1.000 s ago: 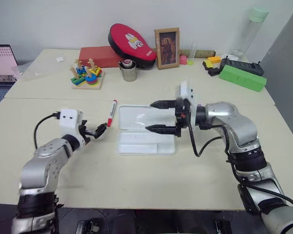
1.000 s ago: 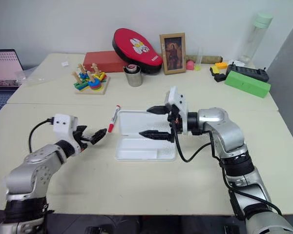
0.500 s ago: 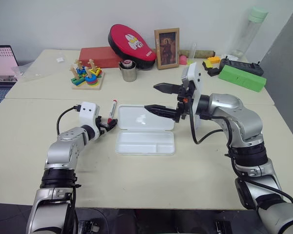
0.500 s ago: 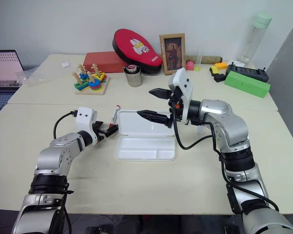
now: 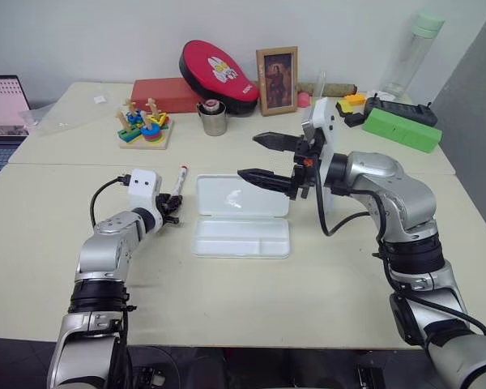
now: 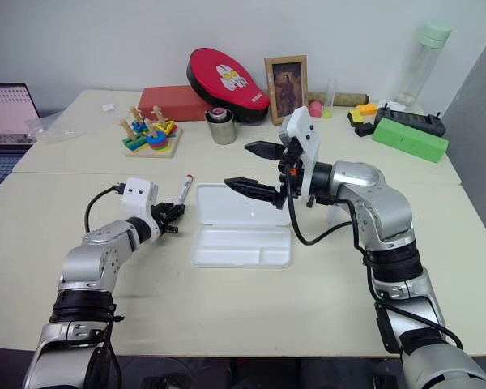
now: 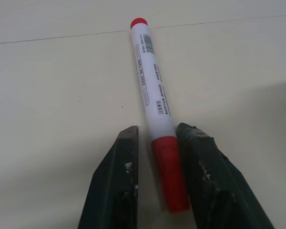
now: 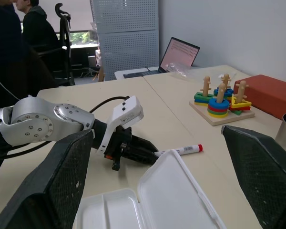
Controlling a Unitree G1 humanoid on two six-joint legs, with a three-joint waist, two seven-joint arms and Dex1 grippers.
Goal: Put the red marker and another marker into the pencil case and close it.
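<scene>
The red marker (image 7: pixel 152 90) lies on the table just left of the pencil case (image 5: pixel 241 237), its red cap toward me. My left gripper (image 7: pixel 156 131) is closing around the cap end, low over the table; it also appears in the head view (image 5: pixel 172 207). The white pencil case lies open, lid (image 5: pixel 241 194) flat behind the shallow divided tray, with nothing in it. My right gripper (image 5: pixel 247 154) hangs open above the lid, pointing left, fingers wide apart. Another marker is out of view.
Along the back of the table stand a red oval pouch (image 5: pixel 219 69), a photo frame (image 5: pixel 277 79), a metal cup (image 5: pixel 213 117), a ring-stacking toy (image 5: pixel 144 126), a red box (image 5: pixel 166 93) and a green box (image 5: pixel 401 128). A person (image 8: pixel 35 28) sits far behind.
My left gripper has reached forward to the red marker and is closing around its cap end. The right gripper has risen higher above the case lid and stays open.
</scene>
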